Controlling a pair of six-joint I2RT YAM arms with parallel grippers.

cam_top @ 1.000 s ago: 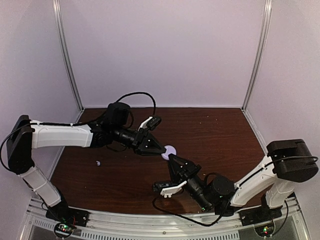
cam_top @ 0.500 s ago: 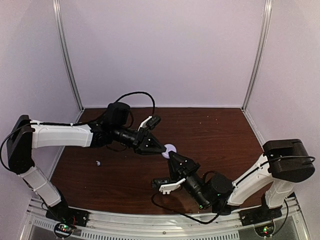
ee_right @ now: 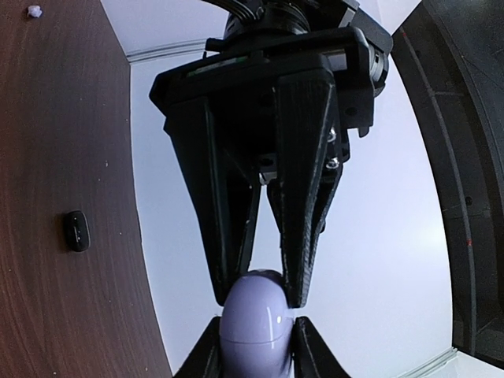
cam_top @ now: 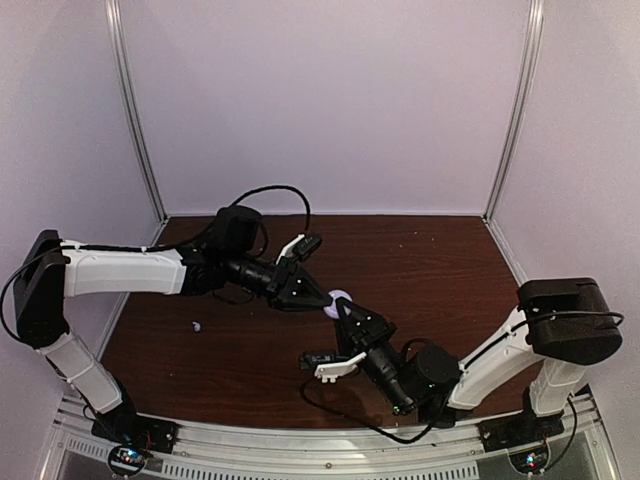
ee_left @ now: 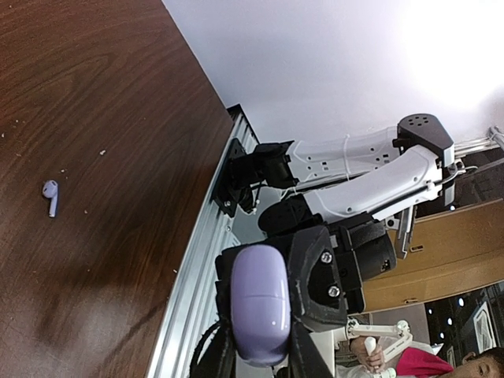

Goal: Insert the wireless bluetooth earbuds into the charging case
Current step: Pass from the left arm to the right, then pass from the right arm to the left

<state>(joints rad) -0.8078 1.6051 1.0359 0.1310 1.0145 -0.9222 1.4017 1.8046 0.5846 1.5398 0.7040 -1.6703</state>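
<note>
The charging case [cam_top: 341, 298] is a closed pale lavender pebble held in the air above the table's middle. My left gripper [cam_top: 318, 297] reaches in from the left and is shut on it; in the left wrist view the case [ee_left: 260, 303] sits between the dark fingers [ee_left: 214, 356]. My right gripper [cam_top: 340, 310] comes up from below and is also shut on the case [ee_right: 252, 323], with the left gripper's fingers [ee_right: 303, 181] meeting it from above. One earbud [cam_top: 197, 325] lies on the table at the left, also in the left wrist view [ee_left: 50, 197]. The other earbud is not clearly visible.
The brown table [cam_top: 420, 270] is enclosed by pale walls and corner posts. A small black oval object [ee_right: 76, 231] lies on the wood in the right wrist view, and a tiny pale bit [ee_right: 34, 10] shows near that view's top-left corner.
My right gripper has crept towards the case held by the left gripper. The left arm and the earbud on the table have not moved.
</note>
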